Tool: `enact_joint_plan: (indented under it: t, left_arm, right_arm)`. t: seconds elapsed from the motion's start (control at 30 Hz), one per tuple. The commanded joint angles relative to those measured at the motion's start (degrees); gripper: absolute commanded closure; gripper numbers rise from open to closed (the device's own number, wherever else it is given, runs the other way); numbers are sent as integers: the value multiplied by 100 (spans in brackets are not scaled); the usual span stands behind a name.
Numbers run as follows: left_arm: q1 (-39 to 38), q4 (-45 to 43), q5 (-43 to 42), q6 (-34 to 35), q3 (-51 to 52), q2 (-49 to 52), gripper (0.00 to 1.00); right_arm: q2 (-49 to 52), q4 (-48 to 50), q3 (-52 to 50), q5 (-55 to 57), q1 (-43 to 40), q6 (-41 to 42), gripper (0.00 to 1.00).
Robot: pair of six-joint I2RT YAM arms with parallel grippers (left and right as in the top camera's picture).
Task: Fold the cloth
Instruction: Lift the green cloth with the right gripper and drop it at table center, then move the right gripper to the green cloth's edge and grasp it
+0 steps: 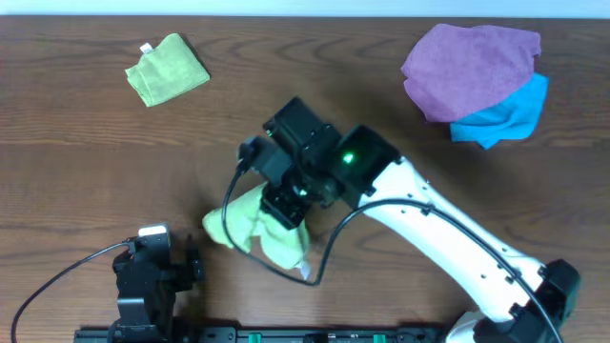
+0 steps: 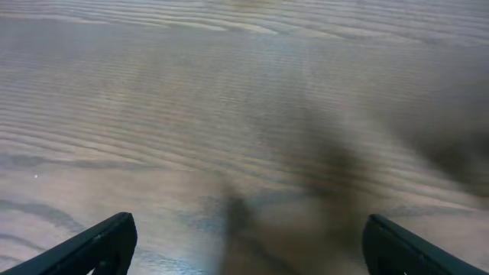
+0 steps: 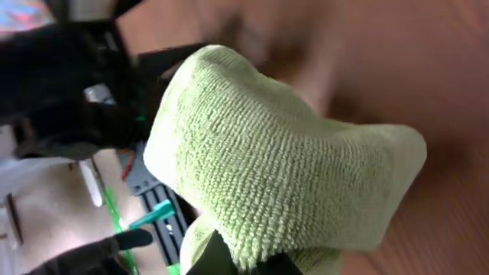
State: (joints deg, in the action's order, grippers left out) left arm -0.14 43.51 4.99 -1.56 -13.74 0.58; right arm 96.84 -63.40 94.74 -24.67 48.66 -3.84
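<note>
Cloth position: the cloth [image 1: 240, 227] is seen bunched in the right gripper above the table [image 1: 76, 152], at the middle near the front edge. It is well apart from the small folded green cloth [image 1: 168, 70] and the purple cloth [image 1: 470, 57].
Right gripper: the right gripper [image 1: 286, 211] is pressed together on a pinch of the cloth. In the wrist view, a hump of fabric is draped over the fingertips.
Left gripper: the left gripper [image 2: 248, 248] is spread wide over bare wood, with nothing held.
Risk, layers: several layers may be caught in the pinch, so a lump would be dragged rather than one edge laid over.
Risk, sliding: the far side is not pinned, so the whole cloth may be carried along by a pull.
Risk, edge: trailing fabric could be drawn off the near edge.
Risk, slip: the pinch could be lost under a quick lift.
</note>
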Motion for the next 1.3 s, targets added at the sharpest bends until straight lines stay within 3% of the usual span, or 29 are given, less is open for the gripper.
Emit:
enact_joint_plan:
  t: [0.0, 0.13, 0.23, 0.27, 0.3, 0.33, 0.4, 0.47, 0.5, 0.67, 0.9, 1.27]
  left_arm:
    - [-24, 15, 125, -66, 15, -37, 5]
    - [-24, 15, 120, -63, 15, -37, 5]
    - [-24, 15, 120, -63, 15, -37, 5]
    - [-24, 15, 120, -63, 15, -37, 5]
    - [-24, 15, 120, -63, 15, -37, 5]
    - [-24, 15, 118, -63, 15, -37, 5]
    - [-24, 15, 118, -63, 15, -37, 5]
    - [-24, 15, 118, -63, 15, -37, 5]
    - [-24, 15, 118, -63, 15, -37, 5]
    - [-24, 17, 118, -63, 15, -37, 5]
    - [-24, 15, 120, -63, 15, -37, 5]
    - [-24, -28, 94, 22, 15, -37, 5]
  right_arm:
    - [-48, 175, -48, -348, 46, -164, 99]
    - [59, 675, -343, -330, -79, -162, 98]
    - [308, 1167, -734, 820, -455, -35, 99]
    - [431, 1399, -852, 1552, -660, 153, 93]
    - [516, 1569, -914, 2120, -826, 321, 49]
    - [673, 1814, -953, 3163, -1163, 697, 15]
    - [787, 2037, -935, 4199, -1628, 1180, 16]
    - [778, 2229, -929, 4457, -2153, 1403, 11]
    - [748, 2258, -916, 4299, -2378, 1410, 5]
    - [621, 2050, -896, 2953, -3058, 1123, 8]
    - [616, 1001, -918, 837, -2806, -588, 13]
    - [756, 868, -1309, 750, -2046, -1104, 20]
